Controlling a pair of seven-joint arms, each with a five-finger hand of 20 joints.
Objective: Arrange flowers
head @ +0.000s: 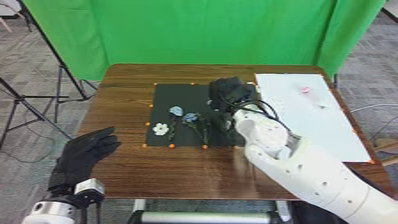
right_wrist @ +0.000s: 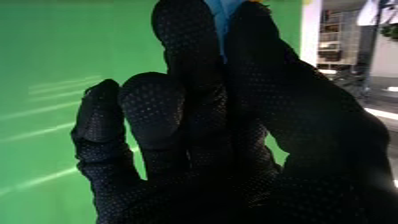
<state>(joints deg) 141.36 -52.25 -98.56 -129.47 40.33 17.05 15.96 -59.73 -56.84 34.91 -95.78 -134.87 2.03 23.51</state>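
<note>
a brown wooden table (head: 133, 175) runs from the bottom of the frame up past the middle, with grey carpet around it. nearest, at the lower left, the left hand (head: 84, 150) hangs by the table's edge, its fingers loose and nothing in them.

further in, left of centre, a dark mat (head: 182, 94) bears a white flower (head: 161, 129); a blue flower (head: 176, 110) lies just above it, and a second blue bloom (head: 190, 117) beside that, stems trailing down the frame.

the right hand (head: 233, 92) is over the mat's upper right corner. in the right wrist view its thumb and a finger pinch something light blue, which i take for a flower (right_wrist: 222, 17). to the right is a white sheet (head: 329, 135) with a pink flower (head: 306, 90) near its top; a green curtain (head: 213, 35) closes off the back.

the step seems to be carrying the pinched flower across to the sheet. keep the grip light but firm so the petals don't crush, lift enough that the stem clears the mat, line it up beside the pink one, and let go only once it lies flat.
</note>
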